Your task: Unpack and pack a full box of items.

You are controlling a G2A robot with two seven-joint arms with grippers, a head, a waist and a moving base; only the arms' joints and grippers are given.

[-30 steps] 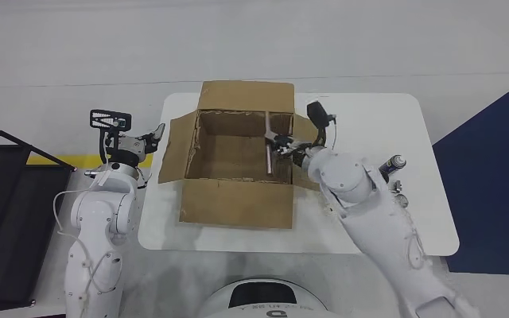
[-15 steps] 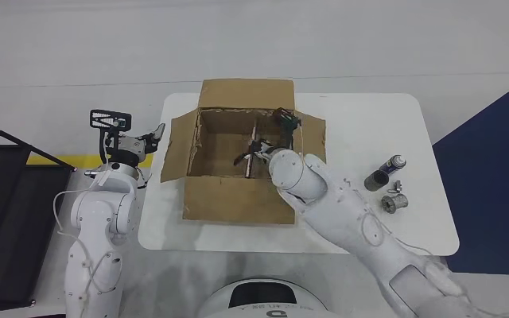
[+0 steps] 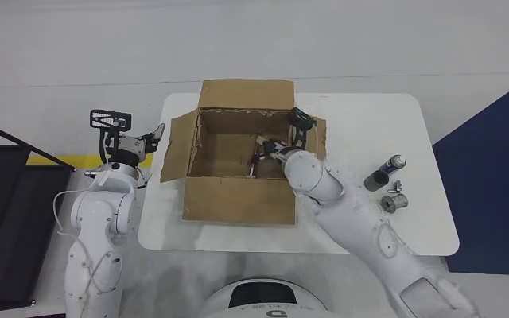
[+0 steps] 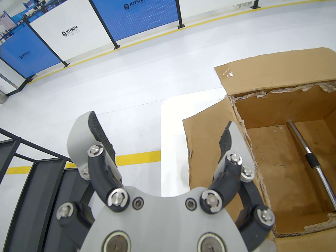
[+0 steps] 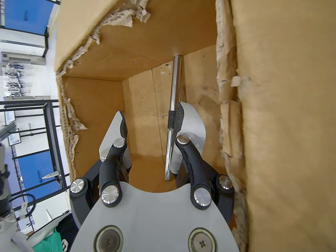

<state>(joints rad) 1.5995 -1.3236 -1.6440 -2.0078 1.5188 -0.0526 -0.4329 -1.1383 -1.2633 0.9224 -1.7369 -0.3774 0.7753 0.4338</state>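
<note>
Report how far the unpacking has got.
Done: three small items, a can, a dark cylinder and a metal fitting, sit on the table beside the open box. In hand: the right claw is open inside the box, straddling a metal rod it has just let go of. Left: lifting out the rod, then repacking. The left claw is open beside the box.

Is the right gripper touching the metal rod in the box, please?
Cannot tell: in the right wrist view the rod passes right beside one finger of the right gripper, hiding any gap.
</note>
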